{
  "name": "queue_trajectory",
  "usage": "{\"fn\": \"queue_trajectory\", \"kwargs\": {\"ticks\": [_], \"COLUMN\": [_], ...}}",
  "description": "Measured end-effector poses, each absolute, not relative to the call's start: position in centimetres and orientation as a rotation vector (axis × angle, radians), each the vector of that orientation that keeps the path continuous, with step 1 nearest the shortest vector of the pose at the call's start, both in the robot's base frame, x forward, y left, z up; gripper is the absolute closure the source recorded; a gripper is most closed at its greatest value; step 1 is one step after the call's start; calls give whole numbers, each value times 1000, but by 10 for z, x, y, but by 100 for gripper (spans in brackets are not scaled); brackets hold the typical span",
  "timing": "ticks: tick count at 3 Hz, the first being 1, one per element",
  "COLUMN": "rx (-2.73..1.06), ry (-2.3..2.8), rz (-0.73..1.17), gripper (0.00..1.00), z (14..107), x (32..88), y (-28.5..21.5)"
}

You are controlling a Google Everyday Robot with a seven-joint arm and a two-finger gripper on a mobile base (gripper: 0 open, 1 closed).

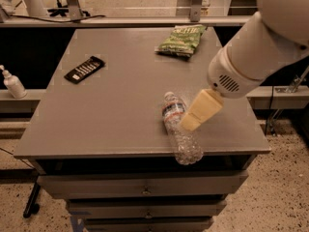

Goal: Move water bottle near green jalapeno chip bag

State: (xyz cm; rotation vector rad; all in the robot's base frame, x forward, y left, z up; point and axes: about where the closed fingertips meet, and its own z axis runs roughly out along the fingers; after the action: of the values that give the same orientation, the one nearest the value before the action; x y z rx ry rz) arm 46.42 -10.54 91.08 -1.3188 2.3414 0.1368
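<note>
The water bottle (pixel 179 129) lies on its side near the front edge of the grey table (pixel 111 110), cap pointing away, base slightly over the edge. The green jalapeno chip bag (pixel 182 40) lies flat at the table's back right. My gripper (pixel 192 120) comes in from the upper right on the white arm (pixel 260 47). Its cream tip hangs just right of the bottle's label band, over the bottle's side.
A flat black packet (pixel 84 69) with white markings lies on the table's left part. A small white pump bottle (pixel 13 83) stands on a shelf left of the table. Drawers are under the tabletop. A metal rail runs behind the table.
</note>
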Motion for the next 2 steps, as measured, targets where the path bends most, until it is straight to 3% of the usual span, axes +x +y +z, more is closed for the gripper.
{"fn": "queue_trajectory", "kwargs": {"ticks": [2], "rx": [-1063], "ry": [2529], "rz": [231], "gripper": [0], "z": [867], "x": [470], "y": [-53]}}
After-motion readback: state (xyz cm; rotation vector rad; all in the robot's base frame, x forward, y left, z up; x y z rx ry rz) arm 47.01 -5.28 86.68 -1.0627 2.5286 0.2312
